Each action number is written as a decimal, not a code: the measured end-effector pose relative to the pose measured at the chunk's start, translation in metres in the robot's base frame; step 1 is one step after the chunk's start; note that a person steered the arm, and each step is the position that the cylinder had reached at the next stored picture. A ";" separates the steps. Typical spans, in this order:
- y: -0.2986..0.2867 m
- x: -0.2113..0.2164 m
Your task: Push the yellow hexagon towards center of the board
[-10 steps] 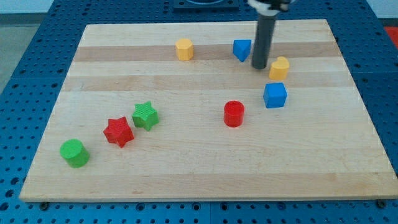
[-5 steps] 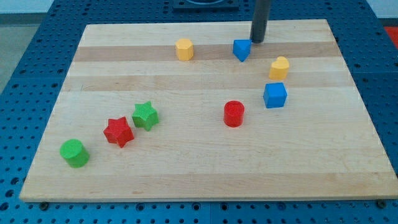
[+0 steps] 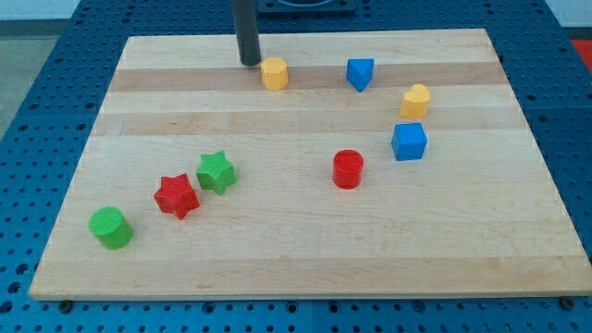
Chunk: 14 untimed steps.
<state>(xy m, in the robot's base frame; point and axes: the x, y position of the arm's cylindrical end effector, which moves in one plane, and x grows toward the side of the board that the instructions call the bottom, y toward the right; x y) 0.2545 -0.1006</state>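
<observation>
The yellow hexagon stands near the board's top edge, left of the middle. My tip rests on the board just up and to the left of it, a small gap apart. The dark rod rises from the tip out of the view's top.
A blue triangular block lies right of the hexagon. A second yellow block and a blue cube sit at the right. A red cylinder is near the middle. A green star, red star and green cylinder lie lower left.
My tip has moved up from beside the right yellow block and then left along the board's top, ending next to the yellow hexagon. No block has moved.
</observation>
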 end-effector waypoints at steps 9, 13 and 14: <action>0.039 0.002; 0.045 -0.009; 0.022 -0.002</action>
<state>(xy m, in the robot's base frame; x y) 0.2530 -0.0786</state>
